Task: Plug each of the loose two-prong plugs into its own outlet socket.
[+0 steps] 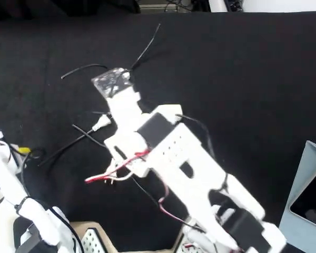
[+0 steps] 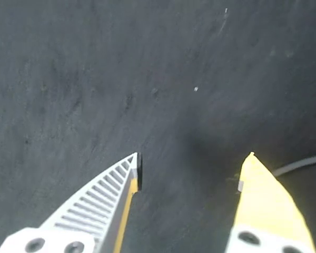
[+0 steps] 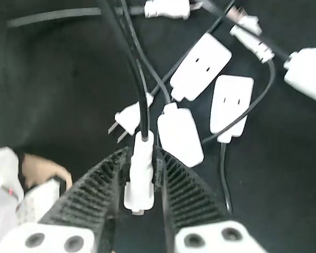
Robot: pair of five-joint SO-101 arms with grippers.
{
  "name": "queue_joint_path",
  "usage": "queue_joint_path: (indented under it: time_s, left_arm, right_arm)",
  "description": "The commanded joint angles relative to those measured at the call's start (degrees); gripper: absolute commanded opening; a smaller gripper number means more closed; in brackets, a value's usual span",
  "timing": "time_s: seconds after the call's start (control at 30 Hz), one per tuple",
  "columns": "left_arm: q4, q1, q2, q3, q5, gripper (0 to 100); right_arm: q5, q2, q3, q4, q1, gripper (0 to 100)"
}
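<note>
My right gripper point(image 3: 141, 154) is shut on a white plug point(image 3: 138, 179) whose black cord runs away between the fingers. Just beyond its fingertips lie three white outlet sockets point(image 3: 200, 66) point(image 3: 230, 105) point(image 3: 180, 136) and a loose two-prong plug point(image 3: 127, 118). In the high view the right arm point(image 1: 184, 163) stretches to mid-table, with its gripper point(image 1: 113, 84) over the cords and a loose white plug point(image 1: 101, 124) beside it. My left gripper point(image 2: 194, 163) hangs open over bare black cloth, nothing between its fingers.
Black cords point(image 1: 81, 68) fan out around the right gripper. More white plugs point(image 3: 168, 8) point(image 3: 308, 71) lie farther off. A grey-blue box point(image 1: 305, 195) stands at the right edge. The left arm point(image 1: 10, 195) sits at the near left corner.
</note>
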Motion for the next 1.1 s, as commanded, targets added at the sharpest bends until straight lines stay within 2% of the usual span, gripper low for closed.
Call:
queue_joint_path:
  time_s: [0.0, 0.3, 0.5, 0.8, 1.07]
  left_arm:
    - [-0.3, 3.0, -1.6, -5.1, 5.1, 30]
    - [-0.4, 13.1, -1.6, -8.9, 17.1, 30]
    - [-0.7, 19.3, -1.6, -9.6, 22.6, 30]
    - [-0.9, 24.9, -1.5, -5.2, 25.1, 30]
    - [-1.8, 25.7, -1.2, -2.7, 25.1, 30]
  right_arm:
    - [1.2, -6.7, 5.2, -7.3, 3.2, 1.1]
    - [11.1, -19.6, 28.7, -33.3, 5.8, 1.1]
    - [11.4, -23.9, 39.9, -44.8, 6.0, 1.1]
    - [11.5, -15.9, 42.2, -45.6, 10.8, 1.2]
    - [11.6, -7.8, 32.7, -31.4, 11.3, 1.3]
